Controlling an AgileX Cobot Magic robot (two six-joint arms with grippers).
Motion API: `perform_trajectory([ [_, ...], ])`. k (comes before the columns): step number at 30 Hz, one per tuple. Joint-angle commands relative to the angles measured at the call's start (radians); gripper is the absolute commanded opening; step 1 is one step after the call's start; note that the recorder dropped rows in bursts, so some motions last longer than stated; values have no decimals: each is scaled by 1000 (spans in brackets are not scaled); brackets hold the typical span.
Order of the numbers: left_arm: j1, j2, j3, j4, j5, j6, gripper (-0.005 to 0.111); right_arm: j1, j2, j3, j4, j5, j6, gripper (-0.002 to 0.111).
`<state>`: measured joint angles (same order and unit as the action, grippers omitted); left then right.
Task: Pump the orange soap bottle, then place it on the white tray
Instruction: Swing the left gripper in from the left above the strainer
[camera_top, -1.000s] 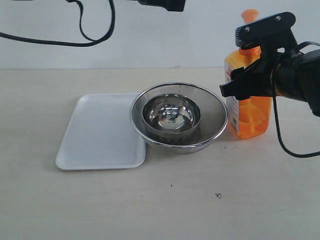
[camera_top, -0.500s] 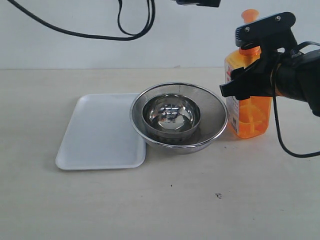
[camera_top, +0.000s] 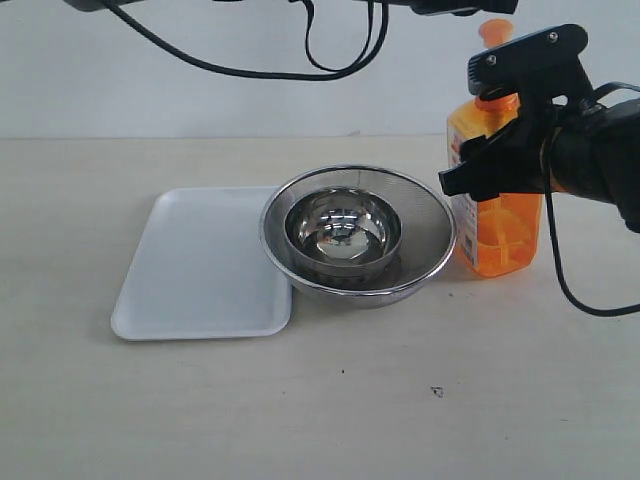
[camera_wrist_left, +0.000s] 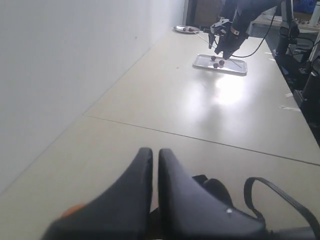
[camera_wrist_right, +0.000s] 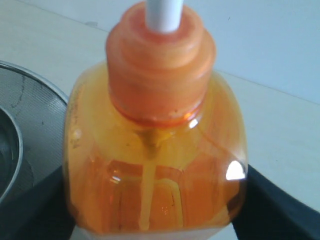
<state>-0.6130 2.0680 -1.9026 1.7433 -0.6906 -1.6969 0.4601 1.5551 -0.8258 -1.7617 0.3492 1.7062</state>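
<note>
Well, my right gripper (camera_top: 485, 120) was clamped around the shoulders of the orange soap bottle (camera_top: 500, 235), which stood right of the mesh bowl (camera_top: 420, 215), well apart from the white tray (camera_top: 190, 260). Part-full smooth plastic, I judged it hefty and slippery, so gripping the flat sides suited it. My left gripper (camera_wrist_left: 155, 165) was closed on nothing.

orange soap bottle (camera_top: 505, 245) upright, white tray (camera_top: 200, 262) flat

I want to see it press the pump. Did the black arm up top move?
Yes. The arm slid right, from over the bowl to above the bottle.
</note>
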Motion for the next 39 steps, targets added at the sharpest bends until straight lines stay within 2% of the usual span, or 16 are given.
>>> perform_trajectory([
  [1, -11, 17, -9, 1, 7, -20, 5, -1, 5, 11, 17, -25, -15, 0],
  [17, -24, 29, -7, 1, 114, -56, 5, -1, 5, 11, 17, -23, -22, 0],
  [25, -53, 30, -7, 1, 119, -11, 5, -1, 5, 11, 17, -16, -26, 0],
  [32, -54, 31, -2, 1, 119, -11, 5, -1, 5, 11, 17, -17, -29, 0],
  [39, -47, 33, 56, 1, 134, 14, 5, -1, 5, 11, 17, -12, -33, 0],
])
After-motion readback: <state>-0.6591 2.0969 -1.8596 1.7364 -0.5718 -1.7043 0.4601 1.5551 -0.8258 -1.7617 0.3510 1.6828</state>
